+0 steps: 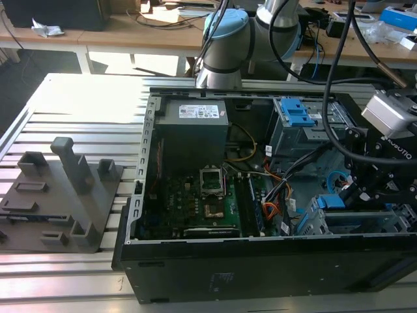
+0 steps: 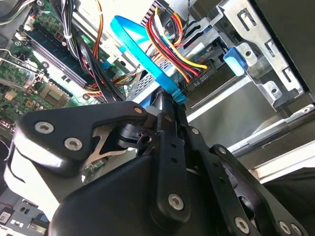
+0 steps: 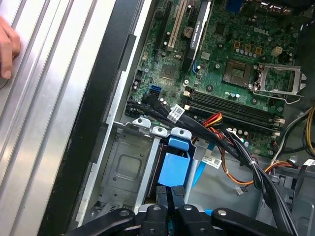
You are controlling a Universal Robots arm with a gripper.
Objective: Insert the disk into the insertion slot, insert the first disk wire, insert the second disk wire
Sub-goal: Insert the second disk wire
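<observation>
In the second wrist view my gripper (image 2: 167,101) is shut on the plug end of the second disk wire (image 2: 133,39), a flat light-blue cable, right at the disk's rear edge. The first disk wire (image 2: 172,46), an orange, red and black bundle, ends in a black plug (image 2: 198,78) seated in the disk beside it. The disk's blue caddy (image 2: 236,59) sits inside the insertion slot (image 2: 266,73). In the first wrist view the gripper (image 3: 170,191) pinches the blue cable (image 3: 174,169) just behind the caddy (image 3: 178,143) in the grey cage (image 3: 125,167). The exterior view has the gripper (image 1: 355,190) over the cage (image 1: 365,222).
The open case holds a motherboard (image 1: 202,195), a power supply (image 1: 195,124), a taller cage with blue latches (image 1: 293,114) and thick black cables (image 3: 256,167). A grey fixture (image 1: 58,195) stands on the slatted table at the exterior view's left. A hand (image 3: 7,46) rests on the table.
</observation>
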